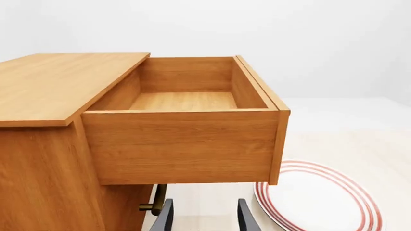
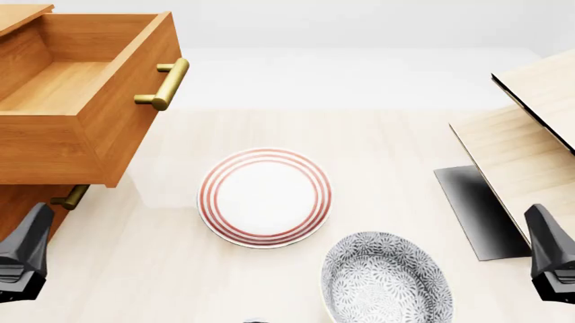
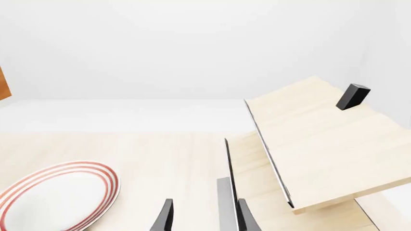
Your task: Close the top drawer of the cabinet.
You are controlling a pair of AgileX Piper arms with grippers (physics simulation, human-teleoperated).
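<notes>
1. Orange-brown wood makes up the cabinet (image 2: 18, 202), which stands at the far left of the surface (image 2: 378, 155) in the front view, partly cut off by the picture's edge
2. Its top drawer (image 2: 85, 101) is pulled well out toward the middle of the surface, its inside bare; the brass handle (image 2: 163, 84) on its front panel faces right in the front view
3. Below it, the lower drawer's brass handle (image 2: 70, 197) shows under the open drawer's overhang
4. Left hand (image 1: 204, 216): its two dark fingers (image 1: 163, 216) stand apart with a clear gap between them and nothing held; it hangs low beside the cabinet, below the open drawer's side wall, touching neither drawer nor handle
5. Right hand (image 3: 204, 216): its fingers (image 3: 164, 215) are likewise spread and empty, at the right side of the surface, near the pale slanted-panel structure (image 2: 530, 141) and well apart from the cabinet
6. A white plate with red rings (image 2: 264, 197) lies on the surface between the two arms, just right of the open drawer's front
7. A grey patterned bowl (image 2: 386, 279) sits near the plate, toward the near edge
</notes>
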